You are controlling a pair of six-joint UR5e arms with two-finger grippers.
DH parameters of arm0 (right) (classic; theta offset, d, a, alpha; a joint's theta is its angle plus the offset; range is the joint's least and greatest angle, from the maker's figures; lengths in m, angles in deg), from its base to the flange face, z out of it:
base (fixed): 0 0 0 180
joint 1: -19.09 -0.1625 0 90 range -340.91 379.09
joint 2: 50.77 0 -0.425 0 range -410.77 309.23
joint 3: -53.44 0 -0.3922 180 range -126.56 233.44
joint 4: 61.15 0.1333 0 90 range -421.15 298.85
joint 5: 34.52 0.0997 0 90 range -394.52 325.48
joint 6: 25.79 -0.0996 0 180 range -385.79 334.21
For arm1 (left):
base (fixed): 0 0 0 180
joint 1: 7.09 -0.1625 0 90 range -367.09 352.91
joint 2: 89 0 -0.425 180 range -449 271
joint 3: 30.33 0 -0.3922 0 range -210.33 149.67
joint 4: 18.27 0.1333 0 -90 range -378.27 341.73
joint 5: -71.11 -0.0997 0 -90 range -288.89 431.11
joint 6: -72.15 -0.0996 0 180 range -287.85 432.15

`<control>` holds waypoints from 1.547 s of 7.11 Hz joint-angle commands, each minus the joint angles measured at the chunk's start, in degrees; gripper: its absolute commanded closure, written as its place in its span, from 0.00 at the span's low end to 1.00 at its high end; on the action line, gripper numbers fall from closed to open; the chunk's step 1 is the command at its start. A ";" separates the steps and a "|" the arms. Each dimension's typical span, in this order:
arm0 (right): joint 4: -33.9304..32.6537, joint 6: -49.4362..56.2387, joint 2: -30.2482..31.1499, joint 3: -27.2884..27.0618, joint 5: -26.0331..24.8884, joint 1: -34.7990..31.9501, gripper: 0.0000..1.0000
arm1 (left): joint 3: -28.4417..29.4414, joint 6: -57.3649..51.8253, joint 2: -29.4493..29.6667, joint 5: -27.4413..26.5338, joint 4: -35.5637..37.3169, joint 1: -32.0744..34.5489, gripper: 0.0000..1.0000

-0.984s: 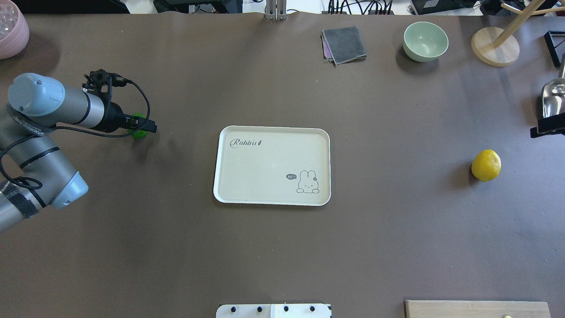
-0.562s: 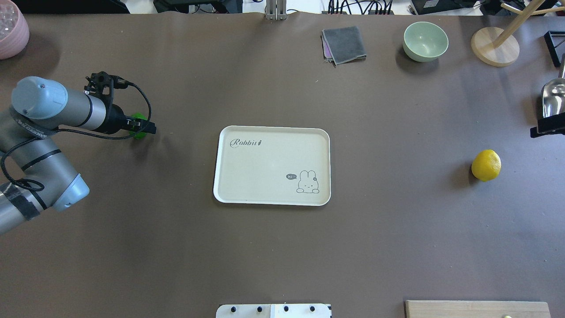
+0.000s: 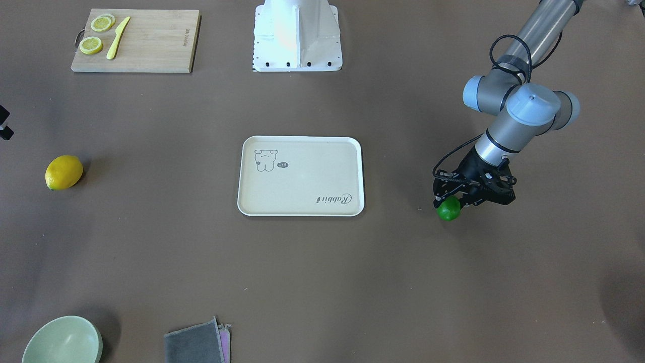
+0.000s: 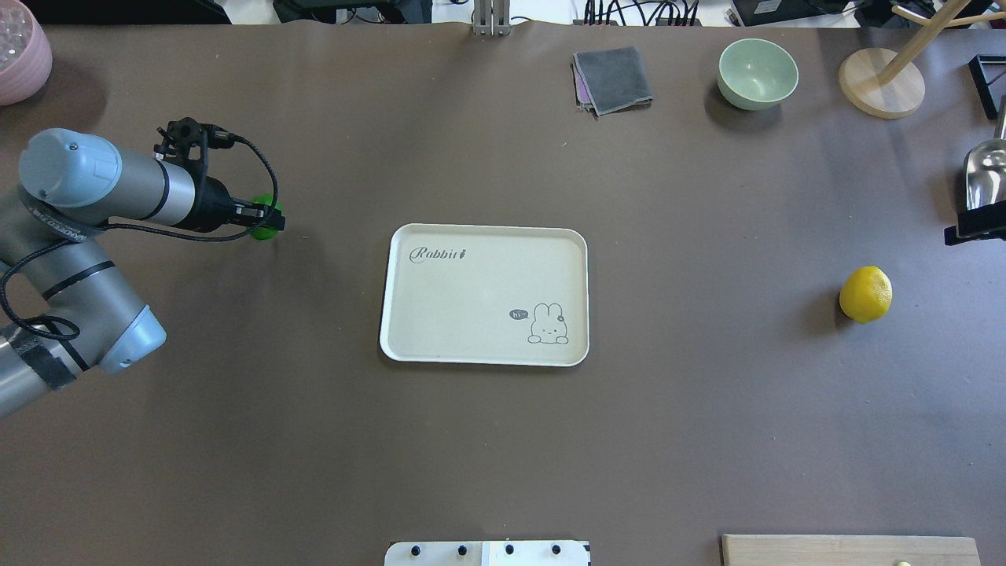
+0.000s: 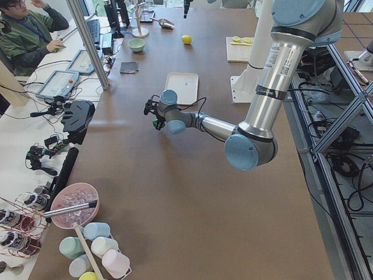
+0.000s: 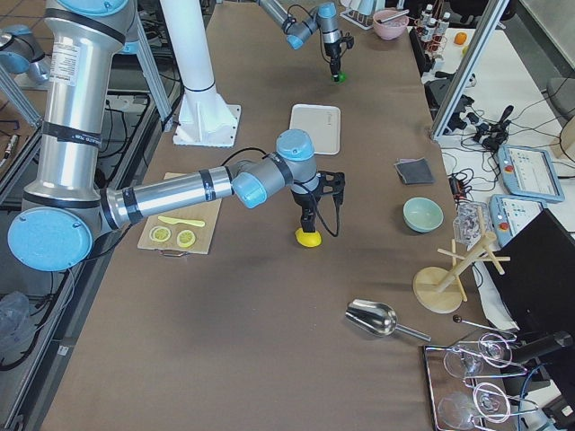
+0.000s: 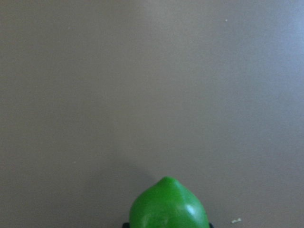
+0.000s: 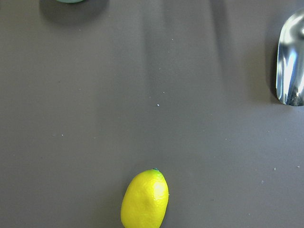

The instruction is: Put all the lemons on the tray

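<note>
Green lemon [image 3: 448, 209]: small, glossy, pointed tip, clamped in the left gripper [image 3: 450, 203] on the robot's left side of the table [image 4: 503, 456]. Can't tell if it clears the surface.
Yellow lemon [image 4: 865, 294]: bigger, lying on its side far right, alone.
Tray [image 4: 471, 291]: cream, rabbit drawing, mid-table, well apart from both lemons.
Right gripper [image 6: 310, 220] hangs high above the yellow lemon. It's open, but wide or narrow I can't tell.
Around: bowl [image 4: 757, 73], cloth [image 4: 611, 79] and scoop [image 4: 985, 174] at the far side. Board [image 3: 136, 40] with slices [image 3: 91, 45] and knife [image 3: 117, 31] by the base.
Overhead, the wrist and cable hide most of the left fingers. The left wrist cam cuts the green lemon off at the frame bottom.
</note>
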 commanded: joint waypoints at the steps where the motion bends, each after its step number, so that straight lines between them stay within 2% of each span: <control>1: 0.00 0.04 0.00 0.00 0.02 0.10 0.00 | -1.28 10.02 4.57 -3.77 0.06 -4.49 1.00; 2: 0.00 0.04 0.00 0.00 0.02 0.10 0.00 | -1.20 13.71 6.94 -9.99 0.23 -9.83 1.00; 4: 0.00 0.04 0.00 0.00 0.02 0.10 0.00 | -1.02 18.48 10.82 -12.15 0.58 -13.56 1.00; 5: 0.00 -0.05 0.00 0.00 0.02 0.19 0.00 | -0.85 18.50 11.27 -15.47 0.59 -16.10 1.00; 6: 0.00 0.03 0.00 0.00 0.02 0.27 0.00 | -0.93 18.23 11.36 -16.28 0.59 -16.91 0.23; 7: 0.00 0.04 0.09 0.00 0.02 0.36 0.00 | -1.19 18.23 11.36 -18.29 0.32 -17.00 0.02; 9: 0.09 0.56 0.18 0.00 -1.99 1.58 0.00 | -6.61 17.79 10.05 -17.27 0.76 -16.40 0.02; 10: 0.09 0.74 0.09 0.00 -2.35 2.20 0.00 | -10.39 17.44 6.39 -11.43 4.07 -11.60 0.02; 11: 1.31 2.13 0.35 0.00 -3.40 3.34 0.00 | -14.51 9.52 3.65 -4.76 9.84 -5.55 0.02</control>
